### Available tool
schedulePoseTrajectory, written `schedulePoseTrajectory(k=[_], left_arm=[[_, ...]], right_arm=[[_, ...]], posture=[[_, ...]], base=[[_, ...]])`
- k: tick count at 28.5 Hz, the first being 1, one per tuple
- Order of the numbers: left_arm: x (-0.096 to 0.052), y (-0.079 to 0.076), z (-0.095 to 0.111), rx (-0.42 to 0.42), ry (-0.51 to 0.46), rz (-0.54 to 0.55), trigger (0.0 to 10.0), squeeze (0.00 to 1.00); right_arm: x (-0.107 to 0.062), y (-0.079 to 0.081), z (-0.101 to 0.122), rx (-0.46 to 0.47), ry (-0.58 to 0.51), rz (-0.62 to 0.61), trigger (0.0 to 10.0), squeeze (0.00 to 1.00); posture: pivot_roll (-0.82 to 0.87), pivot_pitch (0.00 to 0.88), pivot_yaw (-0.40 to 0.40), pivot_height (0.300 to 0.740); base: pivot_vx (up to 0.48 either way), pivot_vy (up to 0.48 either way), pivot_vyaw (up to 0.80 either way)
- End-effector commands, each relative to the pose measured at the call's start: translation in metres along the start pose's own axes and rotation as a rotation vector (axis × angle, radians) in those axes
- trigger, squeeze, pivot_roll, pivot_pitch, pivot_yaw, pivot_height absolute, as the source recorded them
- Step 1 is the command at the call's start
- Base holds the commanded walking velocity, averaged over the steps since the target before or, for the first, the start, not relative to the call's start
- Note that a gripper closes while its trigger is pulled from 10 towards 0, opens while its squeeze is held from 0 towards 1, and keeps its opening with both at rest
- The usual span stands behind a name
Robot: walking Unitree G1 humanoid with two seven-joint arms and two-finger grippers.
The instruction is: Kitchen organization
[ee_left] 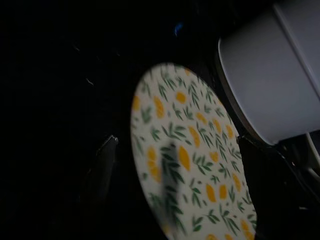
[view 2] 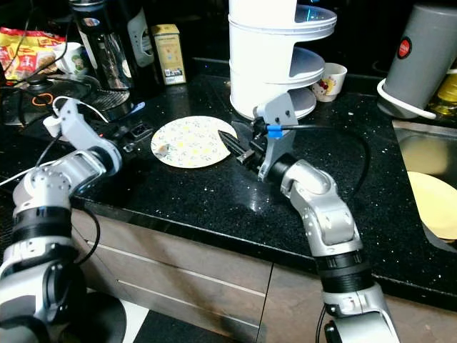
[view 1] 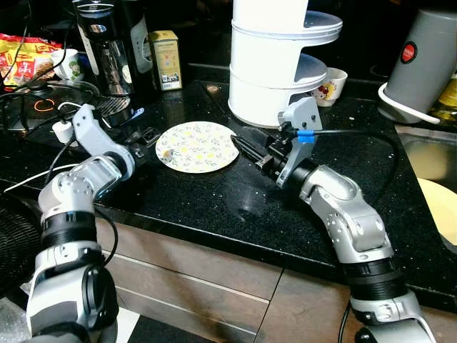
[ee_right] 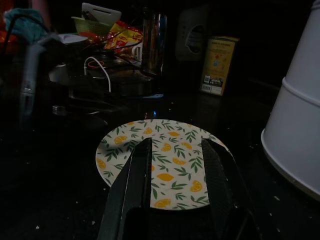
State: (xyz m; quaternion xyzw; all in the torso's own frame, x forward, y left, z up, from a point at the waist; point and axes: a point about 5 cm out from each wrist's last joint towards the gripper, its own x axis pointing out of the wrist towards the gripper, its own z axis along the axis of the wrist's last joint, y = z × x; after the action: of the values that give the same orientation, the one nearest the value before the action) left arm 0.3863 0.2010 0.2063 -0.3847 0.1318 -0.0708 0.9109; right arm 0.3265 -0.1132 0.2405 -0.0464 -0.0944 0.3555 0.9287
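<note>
As a patterned plate lies flat on the black bench, the right end effector is still well above its rim, fingers parted (nothing gripped yet); the left end effector, also parted, waits opposite. Next, probably: sliding a finger under the edge.

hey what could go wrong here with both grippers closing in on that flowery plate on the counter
1. The plate lies flat on the black counter, so the open fingers of the right gripper, once down at its rim, could push it along rather than get under it.
2. A shove would likely send it toward the left gripper opposite, or into the white tiered rack beside it.
3. The white cable near the left arm might snag.
</note>
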Motion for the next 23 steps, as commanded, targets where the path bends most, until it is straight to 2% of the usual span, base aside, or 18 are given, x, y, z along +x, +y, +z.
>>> schedulePoseTrajectory(k=[1,12,18,19,20,22,23], left_arm=[[0.001,0.002,-0.003,-0.012,0.03,0.007,10.0,0.0],[0.009,0.01,-0.016,-0.09,0.142,0.075,10.0,0.0],[0.009,0.013,-0.02,-0.135,0.208,0.066,10.0,0.0],[0.009,0.012,-0.021,-0.164,0.227,0.04,10.0,0.0],[0.009,0.012,-0.022,-0.172,0.233,0.035,5.8,0.0],[0.009,0.013,-0.023,-0.193,0.256,0.028,0.0,0.0],[0.009,0.013,-0.023,-0.199,0.261,0.027,0.0,0.0]], right_arm=[[-0.001,0.001,0.004,-0.009,0.003,0.007,10.0,0.0],[-0.007,0.016,0.003,-0.054,0.073,0.124,10.0,0.0],[-0.009,0.023,0.004,-0.086,0.107,0.174,10.0,0.0],[-0.009,0.023,0.006,-0.089,0.106,0.177,10.0,0.0],[-0.009,0.023,0.007,-0.088,0.105,0.177,10.0,0.0],[-0.008,0.023,0.011,-0.092,0.101,0.179,10.0,0.0],[-0.008,0.023,0.011,-0.093,0.1,0.179,10.0,0.0]], posture=[[-0.01,0.0,0.01,0.74],[-0.03,0.0,0.008,0.74],[-0.03,0.0,0.003,0.74],[-0.03,0.0,0.003,0.74],[-0.03,0.0,0.004,0.74],[-0.03,0.0,0.004,0.74],[-0.03,0.0,0.004,0.74]], base=[[0.0,0.0,0.0],[0.0,0.0,0.0],[0.0,0.0,0.0],[0.0,0.0,0.0],[0.0,0.0,0.0],[0.0,0.0,0.0],[0.0,0.0,0.0]])
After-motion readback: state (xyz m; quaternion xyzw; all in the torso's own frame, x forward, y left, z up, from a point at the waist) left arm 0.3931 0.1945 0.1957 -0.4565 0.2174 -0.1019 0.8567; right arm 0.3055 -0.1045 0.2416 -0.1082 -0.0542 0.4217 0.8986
